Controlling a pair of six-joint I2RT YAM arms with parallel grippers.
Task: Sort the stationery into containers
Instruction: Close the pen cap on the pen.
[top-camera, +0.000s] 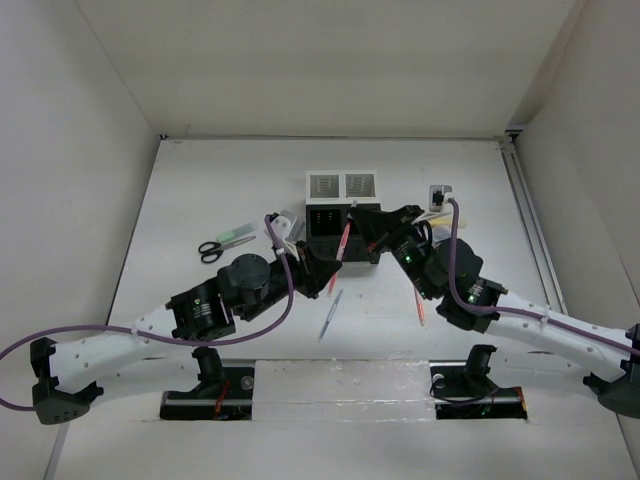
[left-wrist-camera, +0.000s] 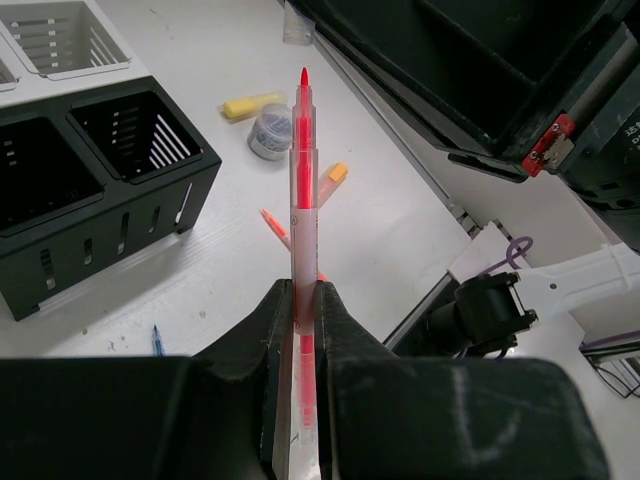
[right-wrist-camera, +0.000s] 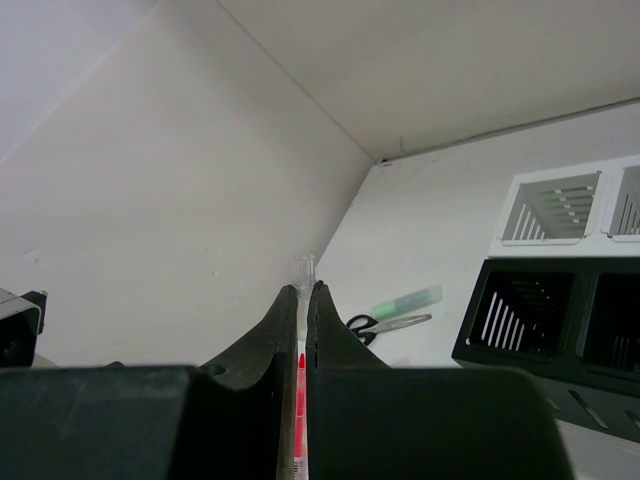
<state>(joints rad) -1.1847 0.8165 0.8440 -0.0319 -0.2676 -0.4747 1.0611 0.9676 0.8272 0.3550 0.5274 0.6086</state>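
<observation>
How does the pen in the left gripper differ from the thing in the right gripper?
In the left gripper, the left pen juts far past the jaws, red tip bare; in the right gripper, only that pen's clear cap shows. The left pen points over loose markers; the cap points toward the wall. Only the pen is red; both are clamped tight.

Top camera looks down; wrist cameras share black bins (left-wrist-camera: 130, 225).
</observation>
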